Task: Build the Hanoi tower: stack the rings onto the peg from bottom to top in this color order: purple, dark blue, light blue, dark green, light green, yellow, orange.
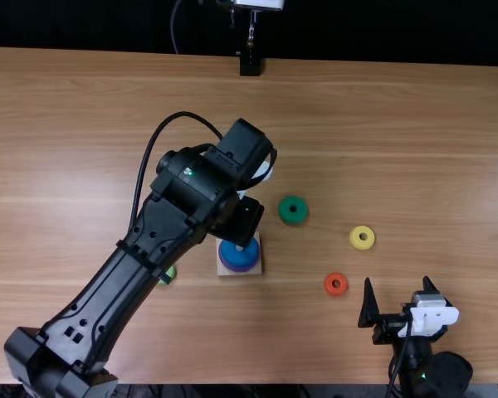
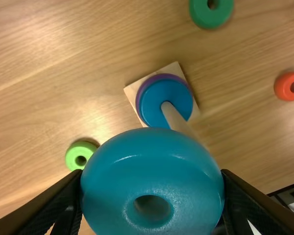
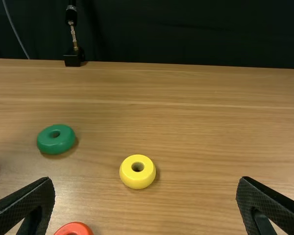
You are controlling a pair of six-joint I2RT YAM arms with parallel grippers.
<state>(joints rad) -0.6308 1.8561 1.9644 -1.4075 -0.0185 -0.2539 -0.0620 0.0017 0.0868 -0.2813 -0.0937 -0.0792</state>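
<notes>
Top view: our left end effector [image 1: 239, 222] is clamped on the light blue ring [image 2: 152, 174], above the desk [image 1: 415, 149] by the peg [image 2: 173, 116].
On the peg's wooden base [image 1: 232, 272] we see the purple ring [image 2: 160, 76] under the dark blue ring [image 2: 154, 103]; the light green ring [image 2: 83, 148] lies left of it, the dark green ring [image 1: 293, 220] to its right and farther, the yellow ring [image 1: 354, 239] well to the right, and the orange ring [image 1: 329, 284] right and nearer. Our right end effector [image 1: 398, 283] is spread and empty at the near right.
</notes>
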